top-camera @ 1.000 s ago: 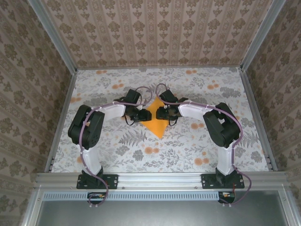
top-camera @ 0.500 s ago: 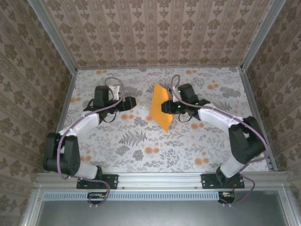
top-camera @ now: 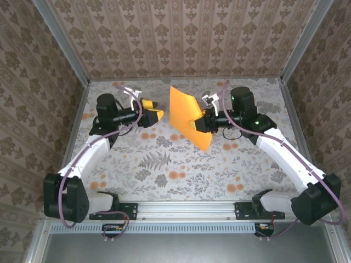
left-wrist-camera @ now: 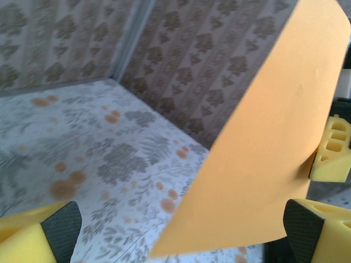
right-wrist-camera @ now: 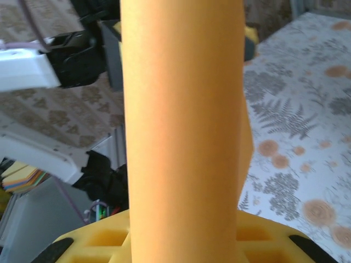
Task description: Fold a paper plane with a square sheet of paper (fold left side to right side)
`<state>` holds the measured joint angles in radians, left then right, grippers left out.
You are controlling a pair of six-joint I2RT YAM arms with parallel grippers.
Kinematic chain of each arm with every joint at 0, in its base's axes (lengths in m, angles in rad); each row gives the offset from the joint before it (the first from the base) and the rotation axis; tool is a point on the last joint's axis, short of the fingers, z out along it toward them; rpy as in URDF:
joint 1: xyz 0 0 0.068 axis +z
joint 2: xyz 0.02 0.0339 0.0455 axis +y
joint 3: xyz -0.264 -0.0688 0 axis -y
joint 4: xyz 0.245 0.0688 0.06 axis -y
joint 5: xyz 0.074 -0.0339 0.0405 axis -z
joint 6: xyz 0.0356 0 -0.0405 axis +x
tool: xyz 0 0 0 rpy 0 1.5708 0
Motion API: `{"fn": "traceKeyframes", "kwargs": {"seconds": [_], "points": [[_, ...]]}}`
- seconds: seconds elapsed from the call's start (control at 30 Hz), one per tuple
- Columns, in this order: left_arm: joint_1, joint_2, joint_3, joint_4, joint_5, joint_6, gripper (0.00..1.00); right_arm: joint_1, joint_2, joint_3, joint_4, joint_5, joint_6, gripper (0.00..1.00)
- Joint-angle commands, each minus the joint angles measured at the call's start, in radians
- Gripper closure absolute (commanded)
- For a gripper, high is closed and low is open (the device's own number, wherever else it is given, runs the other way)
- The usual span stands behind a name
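Orange paper (top-camera: 185, 109) pinched aloft by outstretched right gripper (top-camera: 198, 121).

Lab robot cell: patterned walls (top-camera: 186, 38), aluminium rails (top-camera: 186, 209)

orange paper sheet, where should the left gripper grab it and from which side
Probably the free left edge of the square sheet of paper, coming in from the left. The sheet is held up off the table, pinched at its right side by the right gripper, so that edge faces the open left gripper unobstructed.
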<state>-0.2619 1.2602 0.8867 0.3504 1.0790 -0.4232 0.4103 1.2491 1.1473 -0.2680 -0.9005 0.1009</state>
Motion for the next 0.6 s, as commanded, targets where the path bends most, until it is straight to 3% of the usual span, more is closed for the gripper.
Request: {"fn": "traceKeyframes", "kwargs": {"seconds": [0.0, 0.17, 0.23, 0.27, 0.43, 0.5, 0.57], "points": [[-0.042, 0.011, 0.080, 0.003, 0.129, 0.060, 0.02, 0.012, -0.019, 0.041, -0.073, -0.116, -0.063, 0.70], [-0.110, 0.029, 0.128, -0.042, 0.186, 0.098, 0.06, 0.013, -0.019, 0.045, -0.068, -0.121, -0.081, 0.69], [-0.128, 0.037, 0.144, -0.070, 0.193, 0.113, 0.14, 0.012, -0.014, 0.045, -0.066, -0.106, -0.083, 0.69], [-0.132, 0.040, 0.151, -0.088, 0.198, 0.120, 0.20, 0.010, -0.011, 0.045, -0.066, -0.095, -0.082, 0.69], [-0.138, 0.041, 0.153, -0.146, 0.167, 0.138, 0.81, -0.028, -0.023, 0.015, -0.062, 0.050, -0.058, 0.65], [-0.141, 0.043, 0.139, -0.159, 0.136, 0.135, 0.92, -0.047, -0.028, 0.001, -0.073, 0.139, -0.041, 0.58], [-0.144, 0.050, 0.119, -0.171, 0.092, 0.126, 0.96, -0.067, -0.030, -0.013, -0.093, 0.232, -0.028, 0.50]]}}
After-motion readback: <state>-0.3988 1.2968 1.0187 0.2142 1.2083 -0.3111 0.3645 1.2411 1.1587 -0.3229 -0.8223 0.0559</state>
